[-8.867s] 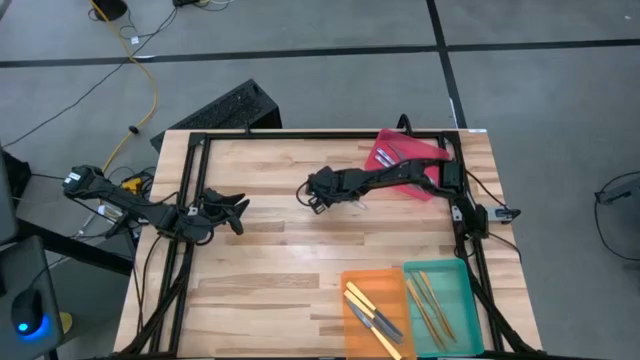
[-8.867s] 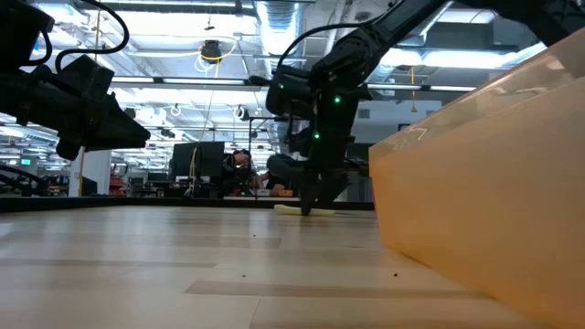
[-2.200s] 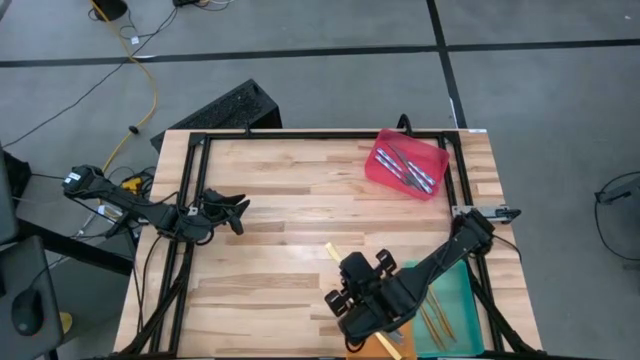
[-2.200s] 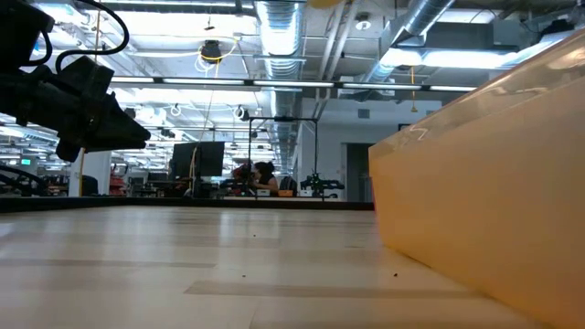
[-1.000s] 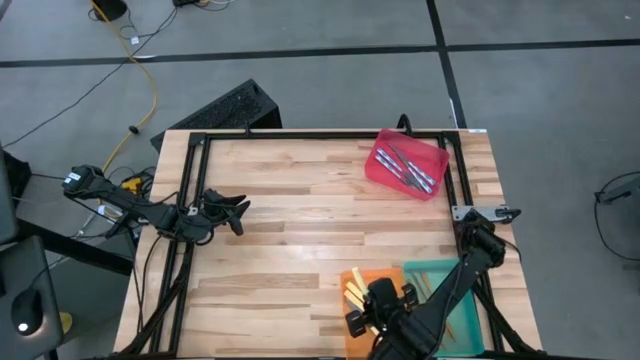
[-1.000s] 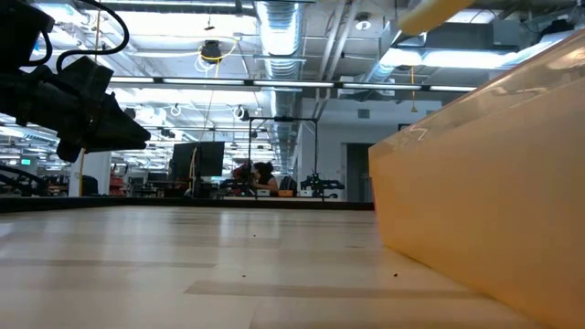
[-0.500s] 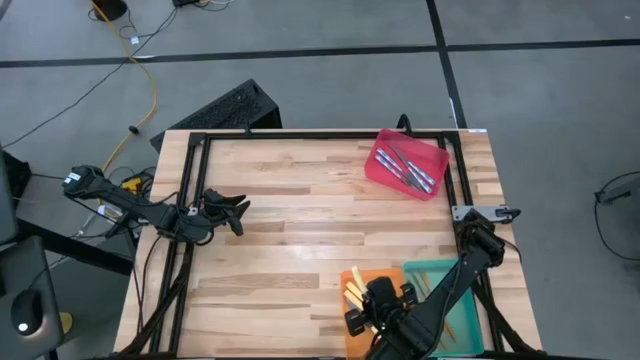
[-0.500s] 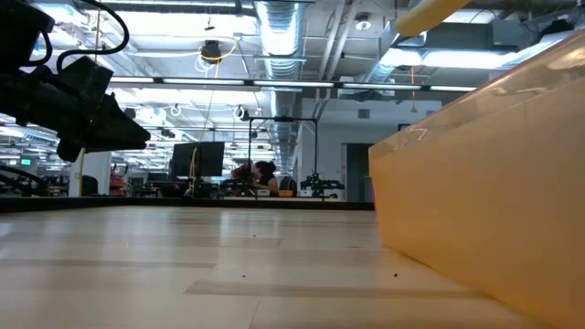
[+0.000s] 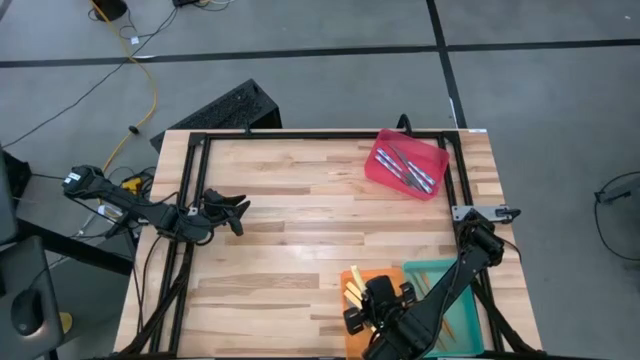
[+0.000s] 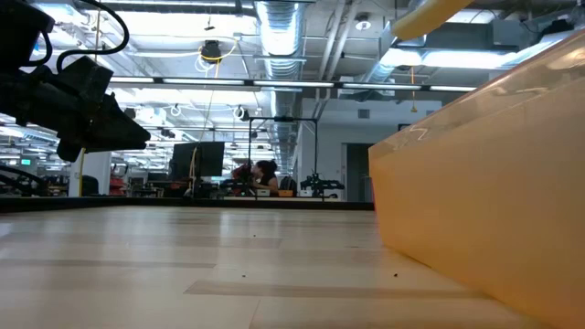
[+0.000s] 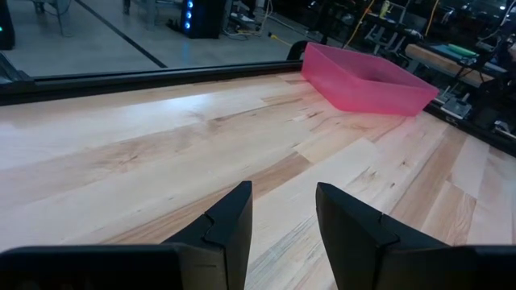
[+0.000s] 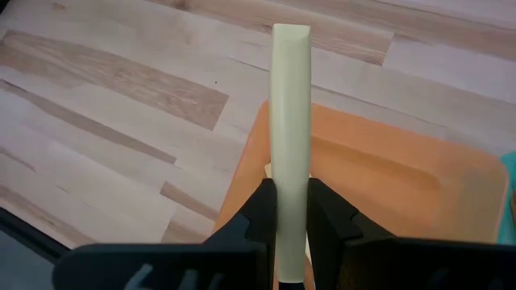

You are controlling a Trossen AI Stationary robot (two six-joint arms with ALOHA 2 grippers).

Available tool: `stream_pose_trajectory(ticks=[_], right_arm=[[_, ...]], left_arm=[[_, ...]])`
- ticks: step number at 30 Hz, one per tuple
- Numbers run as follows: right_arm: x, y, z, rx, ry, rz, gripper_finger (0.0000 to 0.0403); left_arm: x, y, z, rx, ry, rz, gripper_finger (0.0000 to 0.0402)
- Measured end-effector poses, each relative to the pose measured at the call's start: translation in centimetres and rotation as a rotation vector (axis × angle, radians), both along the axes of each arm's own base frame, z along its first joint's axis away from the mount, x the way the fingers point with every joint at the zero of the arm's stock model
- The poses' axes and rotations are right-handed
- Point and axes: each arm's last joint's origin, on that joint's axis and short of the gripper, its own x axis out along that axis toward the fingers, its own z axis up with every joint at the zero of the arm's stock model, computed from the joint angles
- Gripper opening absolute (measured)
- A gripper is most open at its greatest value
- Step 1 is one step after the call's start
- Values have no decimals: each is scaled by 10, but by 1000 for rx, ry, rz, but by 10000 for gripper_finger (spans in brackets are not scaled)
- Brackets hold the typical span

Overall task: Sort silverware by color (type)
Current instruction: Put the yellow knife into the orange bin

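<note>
Two dark robot arms work at a wooden table point(image 9: 300, 230). At the table's left edge, the left gripper point(image 9: 236, 210) hangs well above the bare boards, its fingers point(image 11: 230, 221) spread apart with nothing between them. Far across the table, in the back right corner, a red tray point(image 9: 408, 166) holds several blue-handled utensils point(image 9: 410, 168). At the front edge, the right gripper point(image 9: 352, 297) hovers over an orange tray point(image 12: 403, 193), its fingers point(image 12: 262, 213) pinching a pale yellow-handled utensil point(image 12: 290, 121) that juts out beyond the tray's rim and over the boards. Beside it to the right, a teal tray point(image 9: 462, 305) holds tan wooden utensils, largely hidden by the right arm.
</note>
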Motion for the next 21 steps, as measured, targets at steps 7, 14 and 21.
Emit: stream_pose_trajectory(ticks=[7,14,21], right_arm=[[0,0,0,0,1,1,58],[1,0,0,3,-5,1,58],[1,0,0,5,-7,2,58]], left_arm=[[0,0,0,-1,-1,0,122],[0,0,0,-4,-3,1,122],[0,0,0,-4,-4,1,122]])
